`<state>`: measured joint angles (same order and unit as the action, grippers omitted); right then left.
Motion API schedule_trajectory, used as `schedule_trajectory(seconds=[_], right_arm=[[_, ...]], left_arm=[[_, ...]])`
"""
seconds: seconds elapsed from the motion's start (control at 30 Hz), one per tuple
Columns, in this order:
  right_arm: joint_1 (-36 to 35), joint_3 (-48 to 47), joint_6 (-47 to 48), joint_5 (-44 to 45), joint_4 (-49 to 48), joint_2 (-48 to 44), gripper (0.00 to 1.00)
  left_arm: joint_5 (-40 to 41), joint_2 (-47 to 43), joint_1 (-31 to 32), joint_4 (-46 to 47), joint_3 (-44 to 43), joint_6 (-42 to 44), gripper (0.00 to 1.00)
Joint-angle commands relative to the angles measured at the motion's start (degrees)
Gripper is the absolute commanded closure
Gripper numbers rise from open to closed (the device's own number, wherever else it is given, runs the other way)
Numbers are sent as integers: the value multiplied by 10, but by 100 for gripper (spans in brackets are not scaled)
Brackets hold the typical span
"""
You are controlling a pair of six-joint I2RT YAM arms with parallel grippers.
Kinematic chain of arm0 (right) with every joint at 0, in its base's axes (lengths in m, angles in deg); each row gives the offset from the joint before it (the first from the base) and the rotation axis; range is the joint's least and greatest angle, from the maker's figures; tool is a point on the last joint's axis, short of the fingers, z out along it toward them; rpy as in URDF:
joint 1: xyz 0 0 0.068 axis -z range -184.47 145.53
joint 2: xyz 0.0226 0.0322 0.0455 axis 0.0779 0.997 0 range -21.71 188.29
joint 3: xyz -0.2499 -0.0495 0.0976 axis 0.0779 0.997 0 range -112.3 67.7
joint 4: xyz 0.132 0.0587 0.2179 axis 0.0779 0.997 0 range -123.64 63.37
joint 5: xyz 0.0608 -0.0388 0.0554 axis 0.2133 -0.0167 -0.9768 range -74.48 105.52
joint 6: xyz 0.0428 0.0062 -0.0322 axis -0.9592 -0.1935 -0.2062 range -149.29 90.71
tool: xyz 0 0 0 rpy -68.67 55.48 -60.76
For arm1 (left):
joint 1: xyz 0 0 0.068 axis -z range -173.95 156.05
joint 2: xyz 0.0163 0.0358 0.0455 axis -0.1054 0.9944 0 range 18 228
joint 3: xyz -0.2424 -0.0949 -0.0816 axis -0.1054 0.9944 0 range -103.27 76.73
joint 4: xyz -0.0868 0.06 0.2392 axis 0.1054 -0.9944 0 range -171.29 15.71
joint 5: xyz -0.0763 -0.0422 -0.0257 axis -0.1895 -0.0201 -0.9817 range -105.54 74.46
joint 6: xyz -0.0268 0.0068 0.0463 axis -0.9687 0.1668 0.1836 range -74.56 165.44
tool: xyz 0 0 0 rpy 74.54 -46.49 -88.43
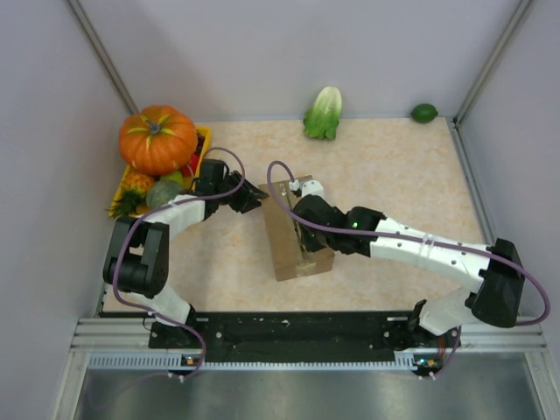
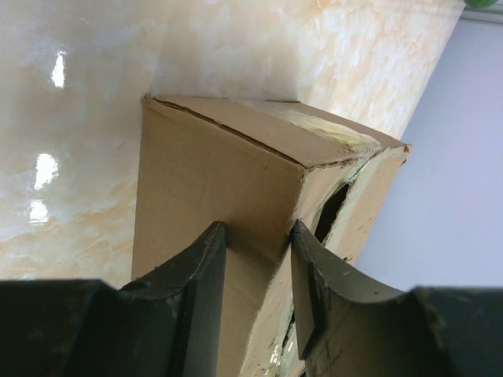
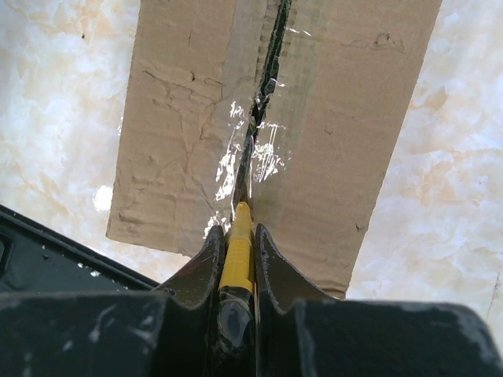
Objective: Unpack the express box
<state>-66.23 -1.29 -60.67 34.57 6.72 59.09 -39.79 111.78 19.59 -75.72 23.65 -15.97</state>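
Nearest in the right wrist view, the right hand is pressed together on a yellow-handled cutter. Its tip sits in the centre seam of the express box. Beyond the tip the seam shows as a dark slit, and clear tape glints crumpled around the blade. The box lies flat on the pale marbled surface.

In the left wrist view the left hand is partly closed, with an upright corner edge of the box showing between its fingers. We cannot tell whether either finger touches the cardboard. An end flap has a dark gap at its edge.

From above, the box lies mid-surface between the two arms, the left hand at its far left corner and the right hand over its top. A pumpkin on a yellow tray sits far left. A leafy cabbage and a lime lie along the far edge, well apart from the box.

We judge the box light and apt to slide on this glossy surface. The corrugated board should be stiff at edges and corners but yielding in mid-panel. Bracing belongs at a corner or side wall, and the flaps are best taken by their free edges at the seam.
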Motion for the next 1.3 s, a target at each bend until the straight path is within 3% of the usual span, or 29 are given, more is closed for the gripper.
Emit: schedule_trajectory(seconds=[0.0,0.2,0.3,0.43,0.57,0.73,0.97,1.13,1.27], right_arm=[[-21,-9,-18,-57,44,-21,100],[-21,-42,-15,-22,45,10,100],[-21,-49,-17,0,41,23,100],[-21,-50,-14,15,19,30,100],[-21,-50,-7,24,-7,38,100],[-17,-57,4,36,-41,55,100],[5,-77,32,33,-77,88,100],[35,-106,61,33,-92,110,100],[47,-125,72,28,-94,125,100]], left_arm=[[86,32,0,-43,31,-1,78],[65,14,0,-30,44,14,75],[30,-3,0,-17,47,50,63],[-18,-26,0,7,50,86,39],[-55,-60,0,10,60,114,26],[-125,-87,3,25,86,138,25],[-145,-123,10,18,139,120,26],[-149,-133,17,-4,145,91,31],[-125,-144,25,-32,143,67,41]])
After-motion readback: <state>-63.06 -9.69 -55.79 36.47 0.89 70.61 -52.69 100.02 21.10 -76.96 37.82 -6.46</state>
